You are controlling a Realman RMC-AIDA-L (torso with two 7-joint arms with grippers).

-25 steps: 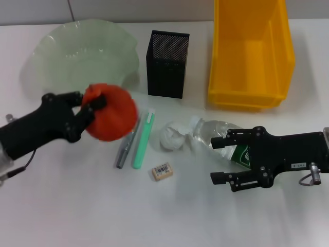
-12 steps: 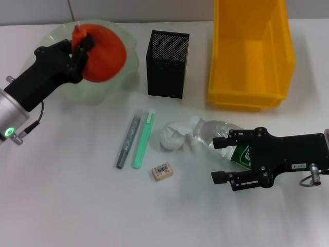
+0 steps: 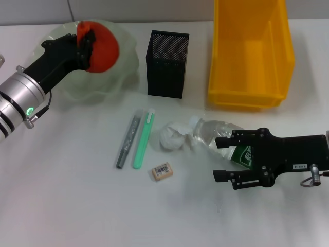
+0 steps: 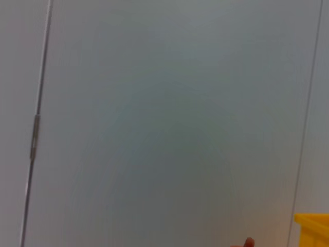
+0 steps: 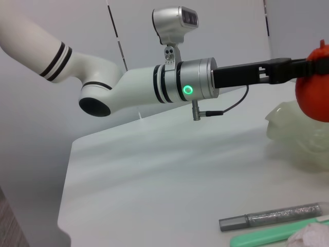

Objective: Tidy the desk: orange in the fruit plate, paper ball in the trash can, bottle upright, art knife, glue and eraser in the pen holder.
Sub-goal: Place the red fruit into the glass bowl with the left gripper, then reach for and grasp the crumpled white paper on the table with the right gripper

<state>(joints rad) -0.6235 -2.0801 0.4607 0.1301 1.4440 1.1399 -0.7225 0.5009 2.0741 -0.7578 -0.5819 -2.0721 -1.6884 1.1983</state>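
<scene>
Black mesh walls of the pen holder [image 3: 167,64] stand between the fruit plate [image 3: 121,67] and the yellow trash can [image 3: 250,56] along the far side of the white table [image 3: 77,206]. Nearer the robot, a grey pen-shaped tool [image 3: 127,141] and a green pen-shaped tool [image 3: 143,138] lie side by side, with the eraser [image 3: 162,171] just beside their near ends. The paper ball [image 3: 173,137] touches the cap end of the bottle [image 3: 218,135], which lies on its side.

The left gripper [image 3: 85,41] is over the fruit plate, its fingers clamped on the orange [image 3: 104,50], which is held in the air above the bowl. The right gripper [image 3: 221,159] rests beside the fallen bottle, fingers spread apart and holding nothing; its upper finger [image 3: 236,140] overlaps the bottle's green label.
</scene>
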